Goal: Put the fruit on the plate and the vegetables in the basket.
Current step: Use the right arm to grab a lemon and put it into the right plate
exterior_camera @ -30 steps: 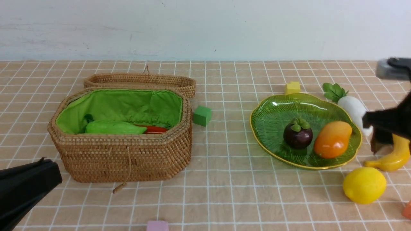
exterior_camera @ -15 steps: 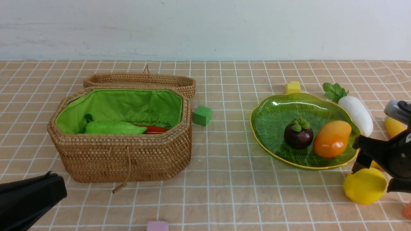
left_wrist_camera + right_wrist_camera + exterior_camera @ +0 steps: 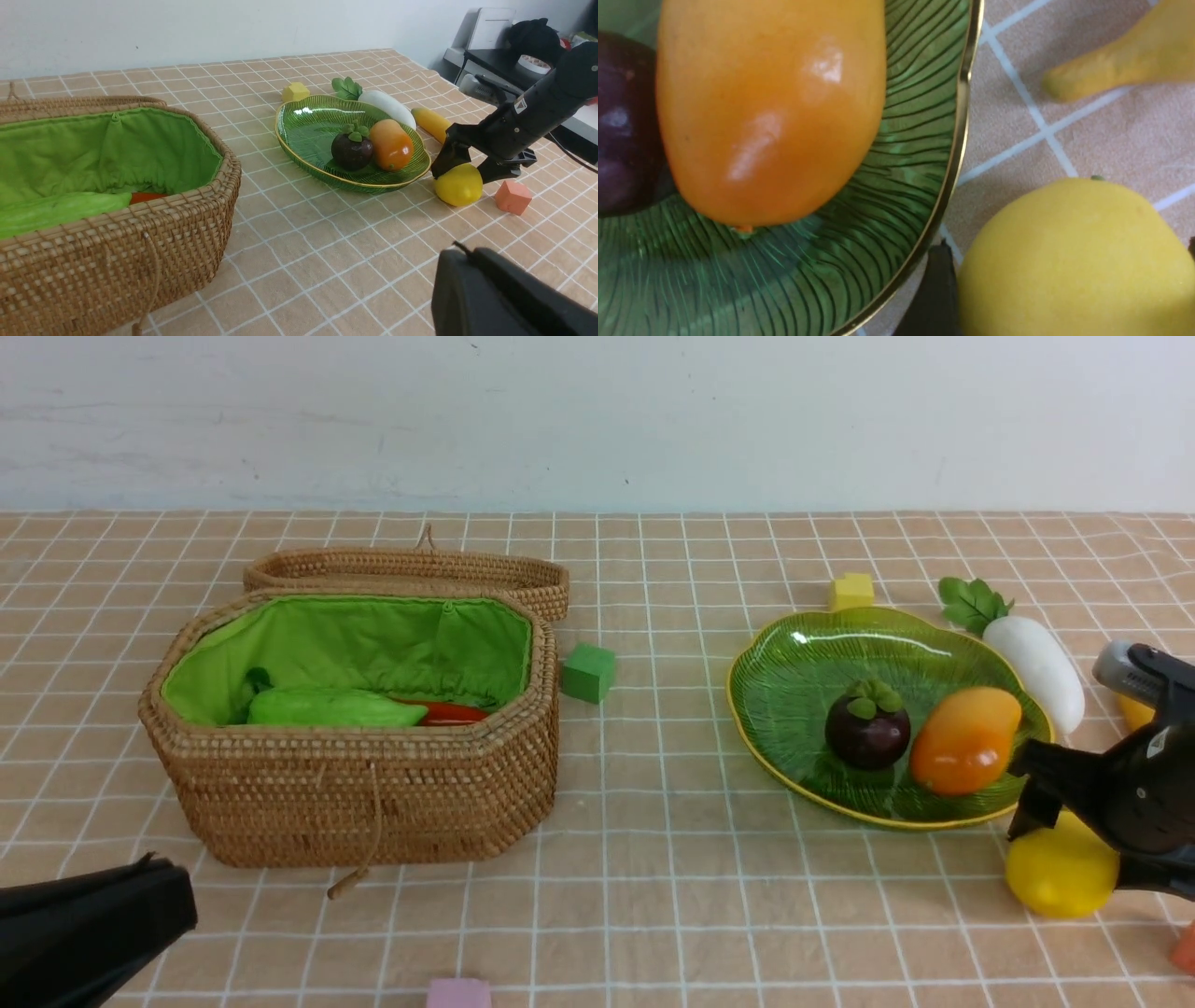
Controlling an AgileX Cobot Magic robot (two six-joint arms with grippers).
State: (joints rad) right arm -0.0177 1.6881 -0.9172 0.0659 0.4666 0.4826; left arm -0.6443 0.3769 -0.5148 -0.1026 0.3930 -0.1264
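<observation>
My right gripper (image 3: 1074,859) stands open astride the yellow lemon (image 3: 1055,882), which rests on the cloth just off the plate's (image 3: 794,663) near right rim. In the right wrist view one finger (image 3: 938,289) lies close beside the lemon (image 3: 1064,261). The mangosteen (image 3: 866,728) and mango (image 3: 966,739) lie on the plate. The banana (image 3: 1134,709) and white radish (image 3: 1034,667) lie behind the right arm. Inside the basket (image 3: 373,793) sit a green pod (image 3: 327,707) and something orange-red (image 3: 453,712). My left gripper (image 3: 177,896) is shut and empty at the near left.
The basket's lid (image 3: 411,569) lies open behind it. Small cubes dot the cloth: green (image 3: 588,672) beside the basket, yellow (image 3: 851,590) behind the plate, pink (image 3: 457,992) at the front edge, and orange (image 3: 1186,947) just right of the lemon.
The right arm swung from beside the radish and banana down to the lemon, its jaws now on either side of it. The left arm barely shifted.
</observation>
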